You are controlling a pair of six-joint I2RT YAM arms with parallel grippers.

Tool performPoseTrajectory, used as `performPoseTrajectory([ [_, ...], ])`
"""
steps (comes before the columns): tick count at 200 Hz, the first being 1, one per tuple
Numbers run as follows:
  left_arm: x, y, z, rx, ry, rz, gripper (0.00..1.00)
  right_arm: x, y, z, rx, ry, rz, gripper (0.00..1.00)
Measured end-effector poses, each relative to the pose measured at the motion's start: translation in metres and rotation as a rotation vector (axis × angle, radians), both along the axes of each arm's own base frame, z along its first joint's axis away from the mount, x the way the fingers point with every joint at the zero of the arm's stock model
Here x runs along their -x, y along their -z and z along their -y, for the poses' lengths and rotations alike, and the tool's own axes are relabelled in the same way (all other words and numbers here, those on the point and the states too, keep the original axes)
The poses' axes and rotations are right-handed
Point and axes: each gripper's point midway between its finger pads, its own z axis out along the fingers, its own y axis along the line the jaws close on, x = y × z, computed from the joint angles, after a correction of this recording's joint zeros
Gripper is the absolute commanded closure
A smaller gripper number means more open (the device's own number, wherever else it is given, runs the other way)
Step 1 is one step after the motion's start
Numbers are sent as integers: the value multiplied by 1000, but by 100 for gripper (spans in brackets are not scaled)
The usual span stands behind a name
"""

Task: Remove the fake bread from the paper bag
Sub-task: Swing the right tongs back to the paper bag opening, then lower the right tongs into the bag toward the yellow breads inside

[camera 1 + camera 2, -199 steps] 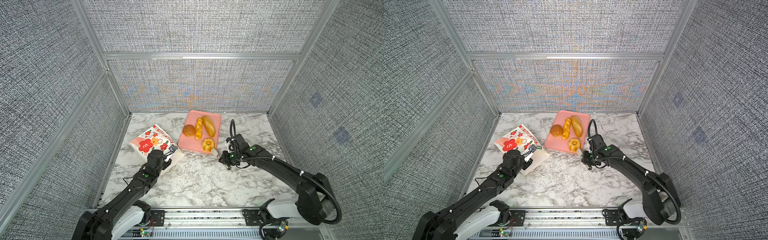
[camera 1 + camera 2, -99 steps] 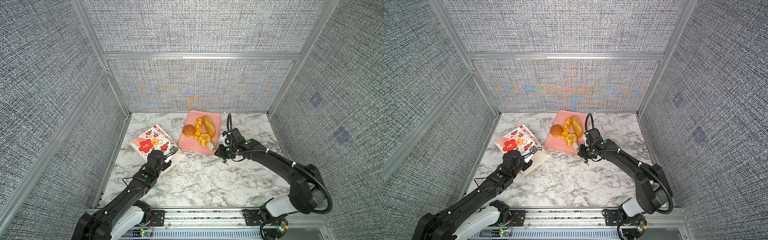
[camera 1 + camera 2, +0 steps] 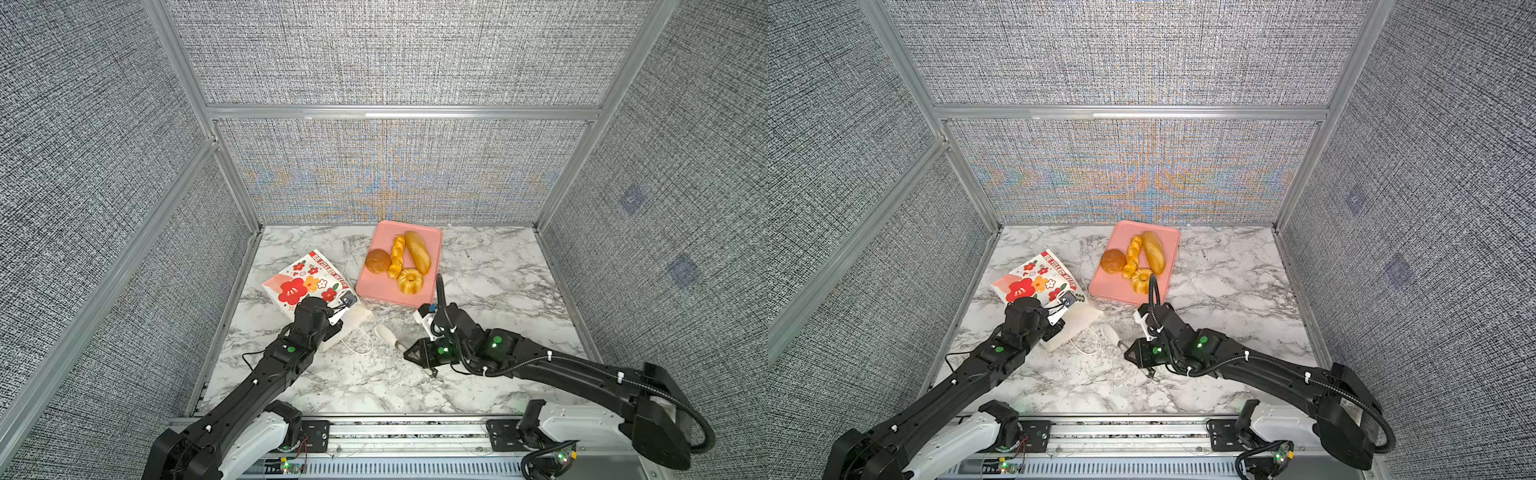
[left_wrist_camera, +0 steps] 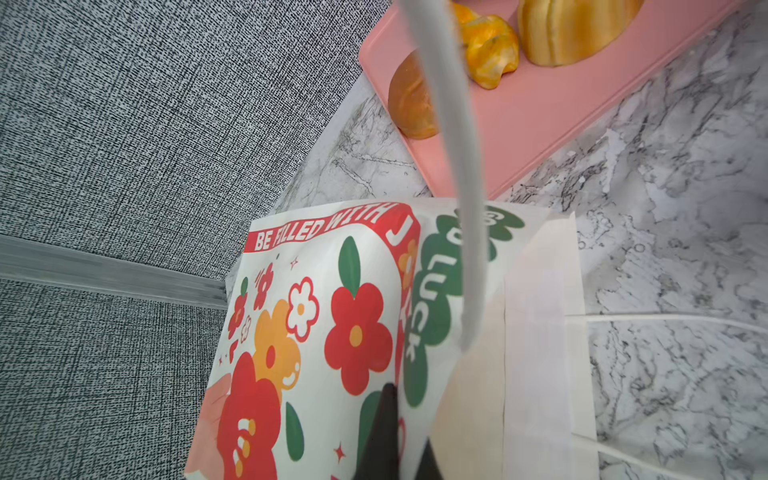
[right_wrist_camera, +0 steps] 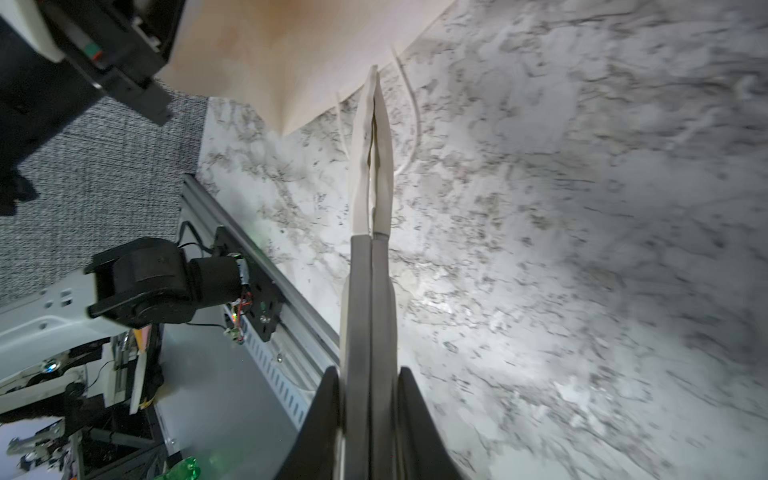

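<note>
We see a white marble desk (image 3: 498, 270) carrying two things directly: the paper bag (image 3: 297, 282) lying on its side at the left, its cord handle (image 3: 358, 353) trailing over the stone, and a pink tray (image 3: 376, 291) just beside it toward the back.

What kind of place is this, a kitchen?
Probably a robot test booth, not a kitchen: grey woven wall panels in aluminium framing enclose a marble-patterned tabletop, and black robot arms, left and right, are mounted on a metal rail.
</note>
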Motion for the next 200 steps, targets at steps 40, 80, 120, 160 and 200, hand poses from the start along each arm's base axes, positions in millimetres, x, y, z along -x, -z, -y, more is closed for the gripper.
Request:
performPoseTrajectory([
  [40, -4, 0, 2, 14, -14, -17, 100, -23, 2, -51, -83, -15, 30, 95],
  [80, -11, -6, 4, 27, -35, -32, 100, -52, 22, -92, -107, -18, 45, 81],
  [120, -14, -1, 5, 23, -43, -56, 100, -83, 36, -114, -138, 4, 116, 73],
  [160, -18, 1, 5, 17, -57, -67, 100, -104, 50, -127, -106, 9, 186, 68],
  [200, -25, -5, 7, 18, -67, -62, 100, -119, 55, -137, -88, 14, 241, 63],
])
